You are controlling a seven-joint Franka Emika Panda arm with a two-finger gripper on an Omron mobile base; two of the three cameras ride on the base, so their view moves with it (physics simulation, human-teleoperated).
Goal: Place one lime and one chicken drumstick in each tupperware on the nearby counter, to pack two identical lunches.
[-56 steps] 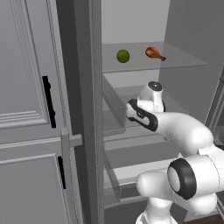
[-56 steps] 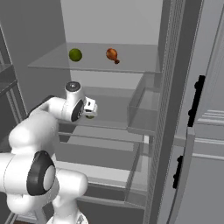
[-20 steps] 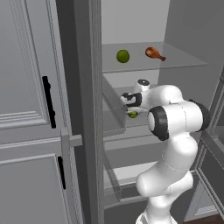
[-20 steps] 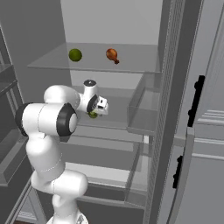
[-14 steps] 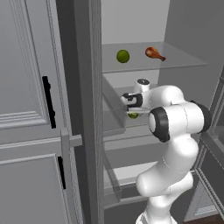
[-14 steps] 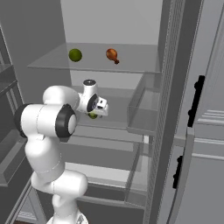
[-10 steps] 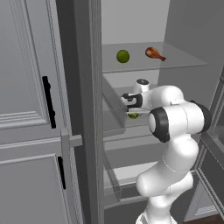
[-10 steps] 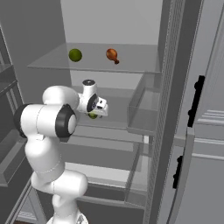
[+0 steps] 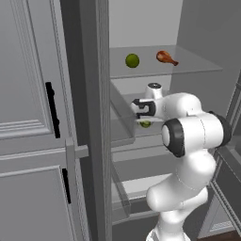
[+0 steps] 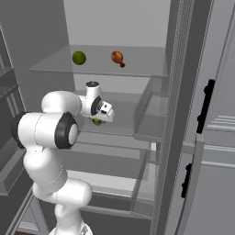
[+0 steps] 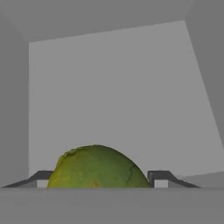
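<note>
On the middle shelf of the open fridge sits a lime (image 9: 146,124) (image 10: 97,122) (image 11: 98,168), yellow-green and round. My gripper (image 9: 144,121) (image 10: 99,119) (image 11: 99,180) reaches down over it, and both fingertips (image 11: 161,178) press against its sides, shut on the lime. The lime still rests on the shelf. A second lime (image 9: 132,60) (image 10: 79,58) and a reddish-brown chicken drumstick (image 9: 165,57) (image 10: 118,57) lie on the glass shelf above. The tupperware and the counter are out of view.
The glass top shelf (image 9: 197,68) (image 10: 50,66) hangs close above my hand. The fridge's door post (image 9: 94,117) (image 10: 176,114) and a clear door bin (image 10: 149,117) flank the opening. Grey cabinet doors with black handles (image 9: 51,108) (image 10: 204,105) stand beside it.
The arm has swung up and into the fridge over the lime on the middle shelf. In the last moments the fingers have drawn in against the lime.
</note>
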